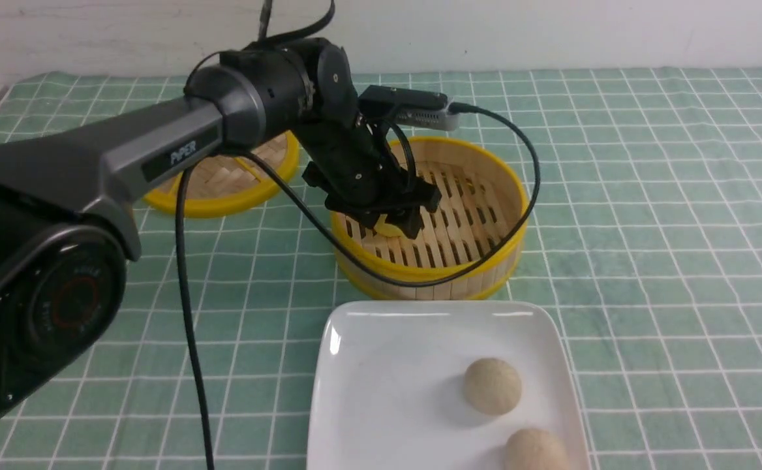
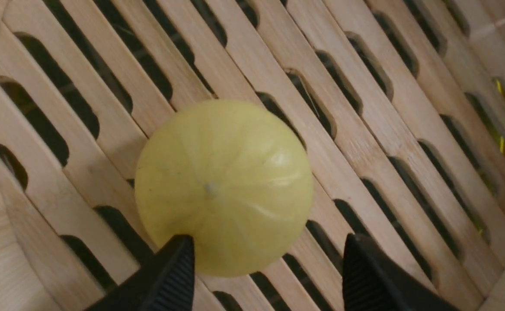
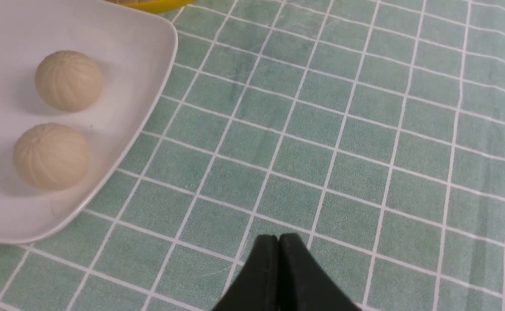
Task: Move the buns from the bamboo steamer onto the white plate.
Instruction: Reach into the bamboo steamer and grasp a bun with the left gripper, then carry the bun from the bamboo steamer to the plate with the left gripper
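The left end effector (image 2: 270, 252) hangs inside the bamboo steamer (image 1: 433, 279) with its two black fingers (image 2: 170, 276) spread wide and nothing between them. It is poised low over the yellow bun (image 2: 224, 185). The bun sits on the slatted floor toward the basket's left side, and it looks to be the only one left in there. From the wrist camera, one finger overlaps the bun's edge while the other stands clear of it, so the bun is not centred in the gap.

Just in front of the steamer, two cream buns (image 1: 492, 385) lie near each other at the right-hand end of the white plate (image 1: 381, 372), and the rest of the plate is bare. The steamer's lid (image 1: 221, 207) lies flat behind the arm. Off to the plate's right, the right end effector (image 3: 278, 242) idles above the desk's (image 1: 648, 228) green checked cloth, its fingers pressed together and holding nothing.

The step in hand appears to be the pick of the last bun, at the point just before the grasp. The next move would seem to call for shifting sideways so the bun sits squarely between the fingers. The fingers would then settle around its widest part and close gently enough not to squash it. After that the bun must be lifted clear of the steamer's wall and carried forward to the open part of the plate, away from the two buns lying there. The arm's own cable (image 1: 329, 235) drapes over the near rim and may need watching.
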